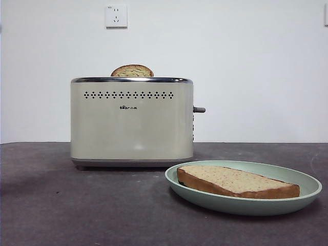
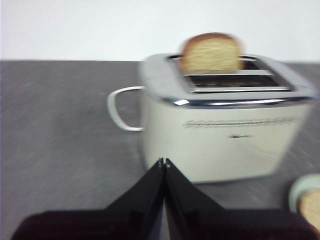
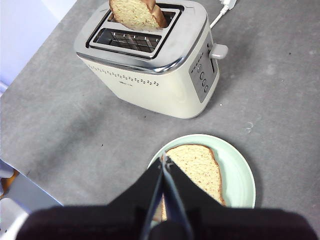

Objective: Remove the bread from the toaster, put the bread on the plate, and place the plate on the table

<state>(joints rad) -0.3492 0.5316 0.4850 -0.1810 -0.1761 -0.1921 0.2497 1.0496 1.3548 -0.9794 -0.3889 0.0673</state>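
The bread point(image 1: 236, 181) lies flat on the mint-green plate point(image 1: 307, 185), which rests on the table point(image 1: 77, 210) to the right of and nearer than the cream toaster point(image 1: 131, 120). A darker domed slice point(image 1: 132, 71) sticks up from the toaster's far slot. In the right wrist view my right gripper point(image 3: 163, 161) is shut and empty, high above the plate point(image 3: 237, 170) and the bread point(image 3: 197, 167). In the left wrist view my left gripper point(image 2: 163, 162) is shut and empty, short of the toaster point(image 2: 225, 135). Neither gripper shows in the front view.
A grey lever point(image 1: 199, 109) sticks out of the toaster's right side. A white cord point(image 2: 117, 107) loops beside the toaster. A wall socket point(image 1: 116, 16) is on the white wall behind. The table's edge point(image 3: 30, 175) shows in the right wrist view.
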